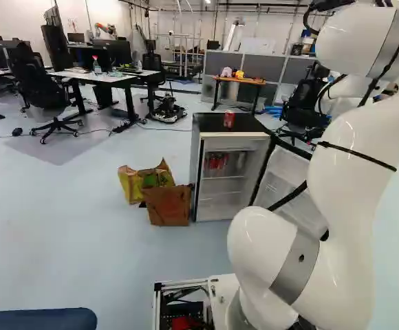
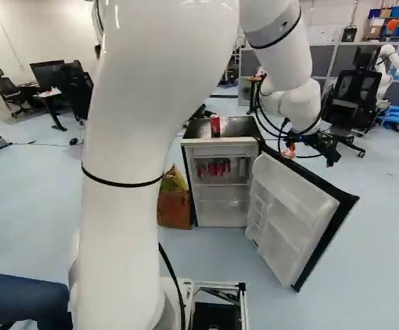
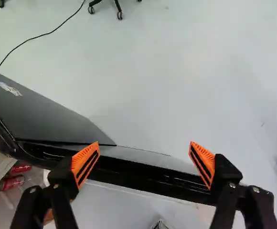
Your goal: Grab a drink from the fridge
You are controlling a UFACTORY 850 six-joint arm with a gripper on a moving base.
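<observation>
Gripper: ours (image 3: 144, 142) stands wide, its orange pads (image 3: 85, 163) well apart with no drink between them; it shows at the upper right of the right base view.
Fridge door: swung open, right of the fridge (image 2: 241, 149) in the right base view; in the wrist view the door's dark edge (image 3: 143, 176) crosses beneath both fingers, and we cannot tell whether they touch it.
Shelf cans: red cans (image 2: 219, 167) stand on the upper shelf (image 2: 220, 184), near the centre of the right base view.
Can on top: one more red can (image 2: 215, 126) stands upright on the fridge, just above the shelf cans in that view.
Way to the drink: the shelf cans lie left of our gripper and lower in the right base view; in the wrist view they sit outside the spread fingers, past one of them.
Long axis: upright for the top can, and seemingly for the shelf cans, so we judge that a level approach through the fridge's front would suit those inside.
Step in hand: the door is open enough, we think, to go for a can; none is in our grip.
Risk: a low sideways swing could catch the door's edge, so we would clear it first.
</observation>
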